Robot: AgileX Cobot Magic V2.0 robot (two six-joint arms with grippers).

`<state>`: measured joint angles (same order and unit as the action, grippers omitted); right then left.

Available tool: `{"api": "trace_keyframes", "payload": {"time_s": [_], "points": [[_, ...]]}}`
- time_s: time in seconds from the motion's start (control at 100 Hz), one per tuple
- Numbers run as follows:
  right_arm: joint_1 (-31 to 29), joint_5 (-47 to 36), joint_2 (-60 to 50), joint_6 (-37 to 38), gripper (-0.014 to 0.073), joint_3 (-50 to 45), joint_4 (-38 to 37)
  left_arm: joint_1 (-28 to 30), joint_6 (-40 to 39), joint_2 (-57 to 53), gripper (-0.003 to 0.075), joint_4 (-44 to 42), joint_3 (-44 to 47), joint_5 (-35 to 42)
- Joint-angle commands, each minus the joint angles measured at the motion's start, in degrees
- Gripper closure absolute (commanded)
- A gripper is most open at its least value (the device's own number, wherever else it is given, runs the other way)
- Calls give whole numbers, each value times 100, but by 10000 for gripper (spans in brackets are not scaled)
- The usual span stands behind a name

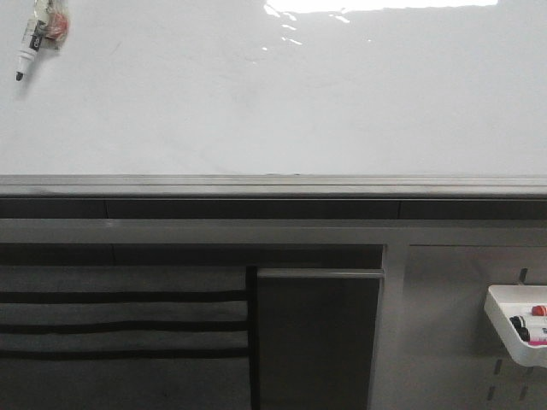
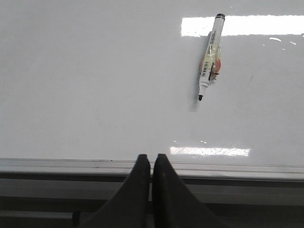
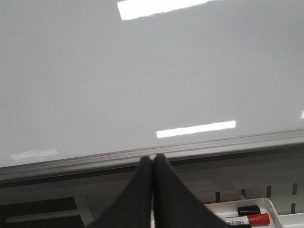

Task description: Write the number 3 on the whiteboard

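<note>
marker (image 1: 36, 38) hanging upper left | white tray (image 1: 504, 325) of markers lower right | grey slotted panel (image 1: 466, 342)

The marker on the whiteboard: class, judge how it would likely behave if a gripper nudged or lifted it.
The marker is slim and round-barrelled and hangs against the upright whiteboard, so it would probably swing or come loose and fall. It looks rigid and light. Its tip is uncapped, so pushing it could smear ink.
</note>
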<state>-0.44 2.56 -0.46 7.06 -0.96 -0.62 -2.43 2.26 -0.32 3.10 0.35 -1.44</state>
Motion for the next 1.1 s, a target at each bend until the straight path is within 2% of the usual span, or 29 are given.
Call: {"api": "trace_keyframes", "payload": {"time_s": [0.0,0.81,0.96,1.09], "points": [[-33,-462,-127,-28,668,-125,-20,-8,-63,-175,739,8,11,482],[-33,-462,-127,-57,668,-125,-20,-152,-63,-175,739,8,11,482],[-33,-411,-127,-152,668,-125,-470,-152,-63,-175,739,8,11,482],[-33,-411,-127,-152,668,-125,-497,-152,-63,-175,739,8,11,482]]}}
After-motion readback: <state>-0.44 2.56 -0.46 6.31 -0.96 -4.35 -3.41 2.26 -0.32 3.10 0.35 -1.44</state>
